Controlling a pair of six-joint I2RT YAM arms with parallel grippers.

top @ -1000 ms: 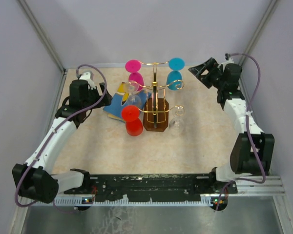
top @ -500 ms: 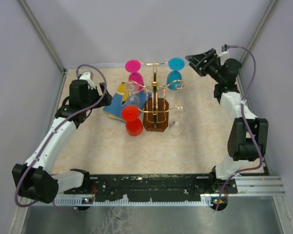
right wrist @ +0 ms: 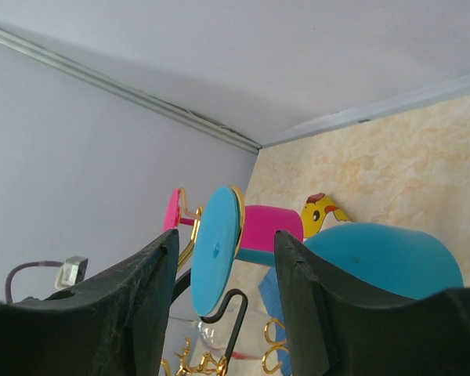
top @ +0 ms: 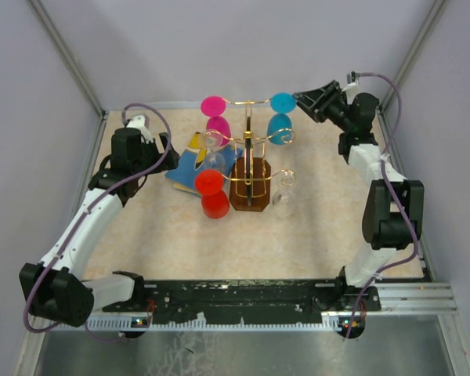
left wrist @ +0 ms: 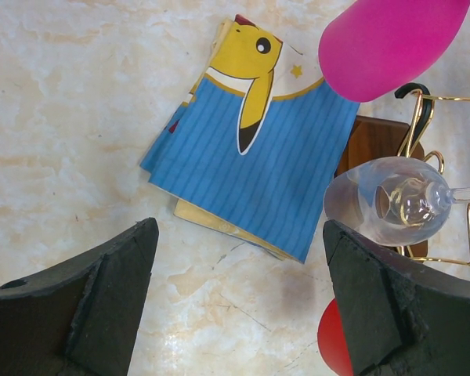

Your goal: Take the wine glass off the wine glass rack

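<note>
One rack [top: 249, 193] and five glasses [top: 218, 125] are seen; left pincer [left wrist: 241, 229] is held open, right pincer [right wrist: 229, 236] spread around blue glass [right wrist: 216, 251].

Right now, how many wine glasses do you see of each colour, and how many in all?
Pink wine glass: 1
Blue wine glass: 1
Red wine glass: 1
Clear wine glasses: 2
Total: 5
</note>
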